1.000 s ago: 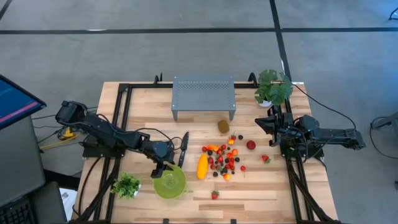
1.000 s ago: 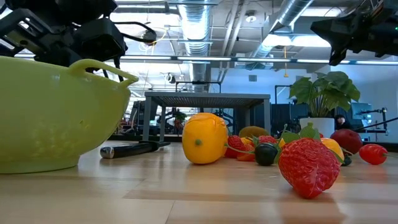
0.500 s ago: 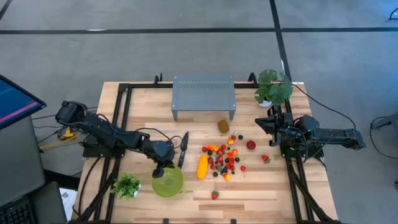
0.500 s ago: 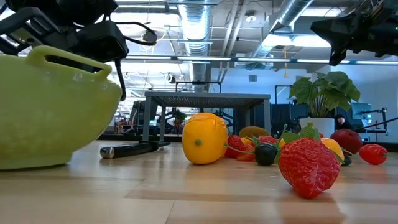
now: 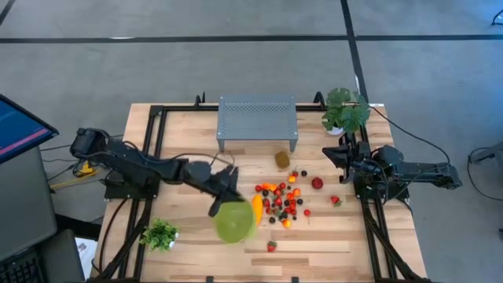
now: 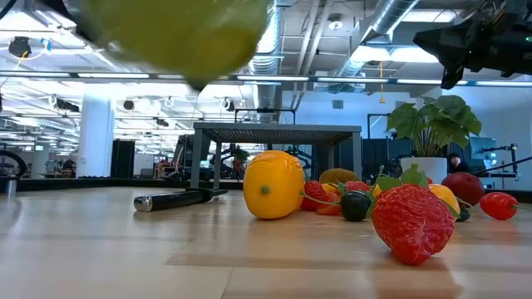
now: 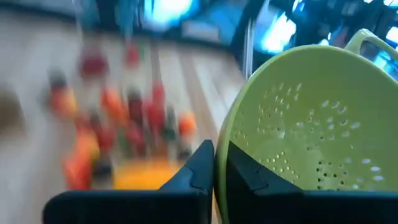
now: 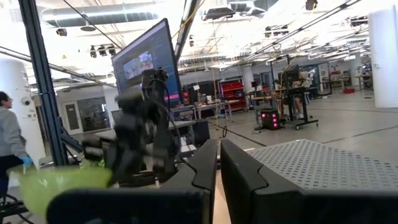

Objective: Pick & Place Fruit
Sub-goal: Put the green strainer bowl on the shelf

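Observation:
The fruit (image 5: 283,200) lies scattered on the wooden table right of centre: small red, orange and dark balls, a brown kiwi (image 5: 282,159), a strawberry (image 6: 413,223) and a long yellow-orange fruit (image 6: 274,184). A green perforated bowl (image 5: 234,222) hangs above the table just left of them, half covering the yellow-orange fruit from above. My left gripper (image 5: 220,203) is shut on the bowl (image 7: 311,130). My right gripper (image 5: 328,154) waits shut at the table's right side, with nothing in it (image 8: 219,163). My left gripper pinches the bowl's rim (image 7: 221,134) between its two fingers, one finger (image 7: 245,171) inside the bowl and the other outside. The fingers come slanting down from the table's left. The bowl (image 6: 174,33) is lifted clear of the table and tilted.
A grey perforated stand (image 5: 258,118) is at the back centre. A black-handled knife (image 6: 174,199) lies left of the fruit. One green plant (image 5: 344,110) stands at the back right, another (image 5: 159,234) at the near left. Bare wood lies along the near edge.
The bowl first tipped on the table, then rose clear of it. My left gripper has gone up and toward the table's right edge, carrying the bowl toward the fruit, and its fingers have tipped upward.

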`<state>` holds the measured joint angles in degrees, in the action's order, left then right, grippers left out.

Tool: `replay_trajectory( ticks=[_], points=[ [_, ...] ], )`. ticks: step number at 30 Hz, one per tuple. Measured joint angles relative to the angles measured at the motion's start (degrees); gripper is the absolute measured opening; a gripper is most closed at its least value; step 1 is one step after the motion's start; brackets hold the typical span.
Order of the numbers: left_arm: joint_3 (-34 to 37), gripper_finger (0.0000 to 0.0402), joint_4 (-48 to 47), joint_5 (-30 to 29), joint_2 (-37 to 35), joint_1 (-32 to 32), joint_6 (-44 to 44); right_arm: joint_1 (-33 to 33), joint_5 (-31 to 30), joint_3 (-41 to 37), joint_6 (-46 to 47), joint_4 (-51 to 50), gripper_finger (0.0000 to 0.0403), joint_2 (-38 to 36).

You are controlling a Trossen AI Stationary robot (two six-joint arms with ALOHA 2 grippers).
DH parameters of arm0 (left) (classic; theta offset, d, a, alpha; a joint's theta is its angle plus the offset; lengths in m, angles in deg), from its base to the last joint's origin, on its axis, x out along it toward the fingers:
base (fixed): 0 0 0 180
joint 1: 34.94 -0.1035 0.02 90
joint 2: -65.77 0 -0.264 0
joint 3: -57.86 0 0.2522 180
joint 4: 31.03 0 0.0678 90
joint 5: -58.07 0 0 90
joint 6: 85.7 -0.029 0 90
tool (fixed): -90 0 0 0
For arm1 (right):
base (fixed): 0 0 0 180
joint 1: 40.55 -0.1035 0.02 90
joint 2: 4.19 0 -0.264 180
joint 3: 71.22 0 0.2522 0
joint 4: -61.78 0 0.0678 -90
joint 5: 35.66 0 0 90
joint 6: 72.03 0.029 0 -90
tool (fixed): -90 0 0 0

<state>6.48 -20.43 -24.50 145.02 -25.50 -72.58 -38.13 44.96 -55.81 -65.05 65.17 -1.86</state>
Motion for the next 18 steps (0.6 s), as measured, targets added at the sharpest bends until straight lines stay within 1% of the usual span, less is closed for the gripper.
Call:
replay_trajectory(
  ticks=[5,8,10,14,18],
  points=[
    [-10.26,0.0010,0.19,0.05,0.00,-4.00,-8.10,0.00,-0.11,0.00,0.09,0.00,0.0017,0.00],
    [-17.09,0.0009,-2.76,1.97,0.00,-7.23,-11.05,0.00,-0.13,0.00,0.11,0.00,0.0017,0.00],
    [-22.26,0.0008,-5.74,2.99,0.00,-9.67,-11.39,0.00,-0.13,0.00,0.11,0.00,0.0017,0.00],
    [-31.27,0.0009,-12.82,3.15,0.00,-15.34,-11.96,0.00,-0.13,0.00,0.09,-0.02,0.0017,0.01],
    [-38.81,0.0009,-18.31,3.09,0.00,-22.04,-9.87,0.00,-0.13,0.00,0.01,-0.30,0.0017,0.02]
  ],
)
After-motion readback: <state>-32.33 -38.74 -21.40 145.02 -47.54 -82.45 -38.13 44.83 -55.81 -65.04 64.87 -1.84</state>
